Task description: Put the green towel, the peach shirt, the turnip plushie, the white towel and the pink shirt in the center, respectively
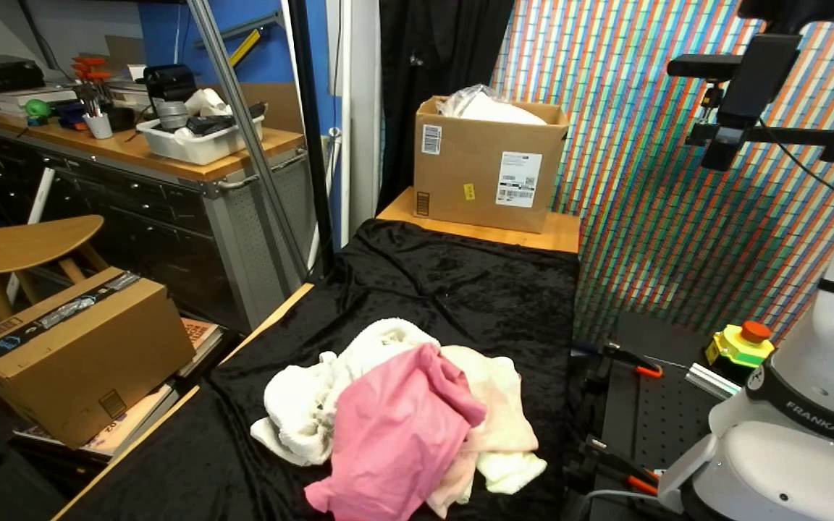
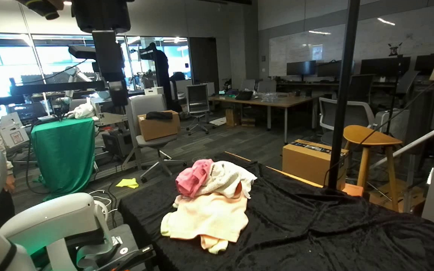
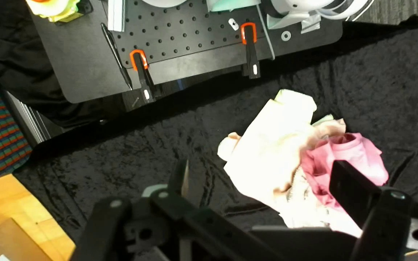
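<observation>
Hand [image 3: 261, 168] high, spread wide, pink shirt [image 1: 402, 427] well below

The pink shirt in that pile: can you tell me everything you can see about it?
The pink shirt is bright pink and looks like smooth, soft fabric. It is crumpled, not folded, with broad wrinkles and a bunched edge; the wrist view shows a curled opening, perhaps a neckline or hem. It lies partly over the white towel and the peach shirt, touching both. It also touches the black cloth. The open pincer hangs apart from it.
</observation>
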{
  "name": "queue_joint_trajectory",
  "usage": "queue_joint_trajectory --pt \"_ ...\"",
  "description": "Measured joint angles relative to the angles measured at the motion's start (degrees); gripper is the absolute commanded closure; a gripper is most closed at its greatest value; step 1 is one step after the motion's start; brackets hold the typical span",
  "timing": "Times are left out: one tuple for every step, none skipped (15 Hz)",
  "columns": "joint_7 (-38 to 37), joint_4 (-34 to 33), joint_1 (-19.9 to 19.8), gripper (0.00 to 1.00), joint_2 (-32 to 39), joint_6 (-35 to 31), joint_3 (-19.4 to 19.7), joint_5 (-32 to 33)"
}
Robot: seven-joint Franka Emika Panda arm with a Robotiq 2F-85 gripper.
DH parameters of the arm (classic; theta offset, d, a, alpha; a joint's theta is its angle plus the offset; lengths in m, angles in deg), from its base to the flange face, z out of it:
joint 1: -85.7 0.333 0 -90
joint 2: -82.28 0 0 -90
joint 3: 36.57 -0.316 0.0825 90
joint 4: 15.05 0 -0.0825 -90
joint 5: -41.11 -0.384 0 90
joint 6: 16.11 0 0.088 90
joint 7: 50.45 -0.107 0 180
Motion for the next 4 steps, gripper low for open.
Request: queue_joint_trajectory --pt "1.4 0.9 -0.9 0.00 -1.2 -0.5 1.0 0.5" --pt "3.1 1.8 -1.6 0.00 -2.3 -0.6 2.0 0.9" --pt "4.3 2.5 -2.0 0.00 -3.3 -0.7 2.9 1.3" --pt "5.0 3.1 -2.2 0.00 -4.1 -0.8 3.5 1.5"
